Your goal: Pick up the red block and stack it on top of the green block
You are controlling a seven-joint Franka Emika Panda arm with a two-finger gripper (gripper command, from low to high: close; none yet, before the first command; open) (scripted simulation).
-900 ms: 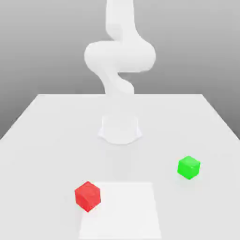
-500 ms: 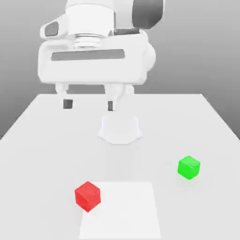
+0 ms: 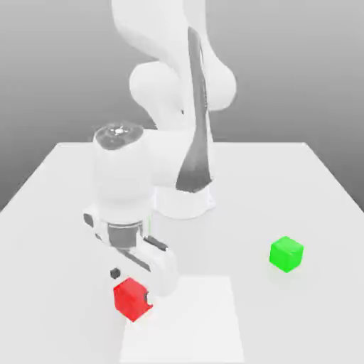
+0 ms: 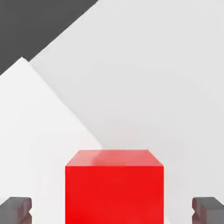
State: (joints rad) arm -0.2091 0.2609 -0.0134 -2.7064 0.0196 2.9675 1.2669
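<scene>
1. Red block (image 3: pixel 132 298) now sits between the wide-open pincer (image 3: pixel 131 284) fingertips (image 4: pixel 15 208); half a second back the pincer hung high above the bench (image 3: pixel 298 185), so descent looks finished and closing seems next.
2. Nothing is gripped yet.
3. Green block (image 3: pixel 286 254) rests well apart from the pincer, towards the exterior view's right.
4. Both cubes are matte, sharp-edged; the bench is plain white.

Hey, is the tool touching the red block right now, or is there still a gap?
Apart. The hand view shows the tool open, one dark fingertip on each side of the red block, with bare table showing between each and the block.
</scene>
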